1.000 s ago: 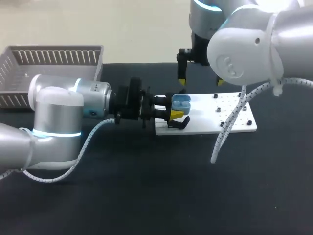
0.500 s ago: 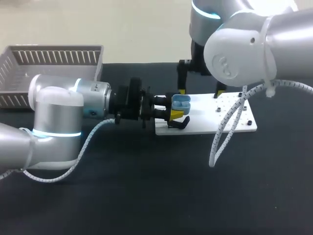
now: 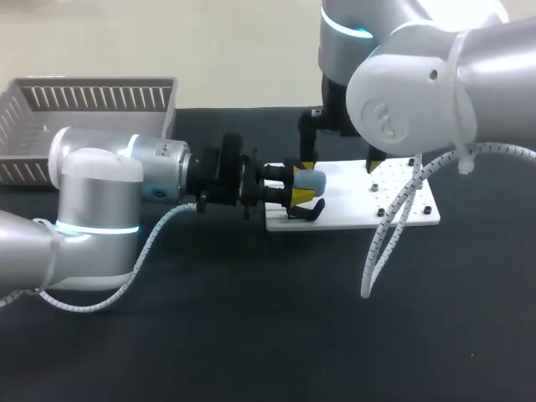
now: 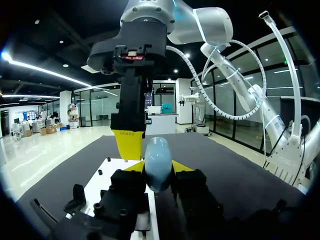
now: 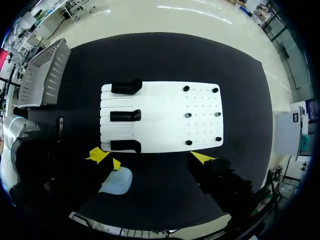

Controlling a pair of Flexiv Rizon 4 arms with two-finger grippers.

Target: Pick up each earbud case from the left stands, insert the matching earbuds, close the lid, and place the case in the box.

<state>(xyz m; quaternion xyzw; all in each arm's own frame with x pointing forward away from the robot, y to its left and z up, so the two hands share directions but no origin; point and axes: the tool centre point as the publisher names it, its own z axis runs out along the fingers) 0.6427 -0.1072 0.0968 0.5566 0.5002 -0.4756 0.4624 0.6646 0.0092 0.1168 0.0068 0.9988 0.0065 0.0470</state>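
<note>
Within the left gripper sits the clamped earbud case.

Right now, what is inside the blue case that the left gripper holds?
Nothing shows: the case in the left gripper looks shut, so whatever it holds is hidden.

The head camera looks down on the white board from above and behind, the left wrist camera sits low and close at one end of it, looking level across it, and the right wrist camera faces straight down over it; all three share the board.
</note>
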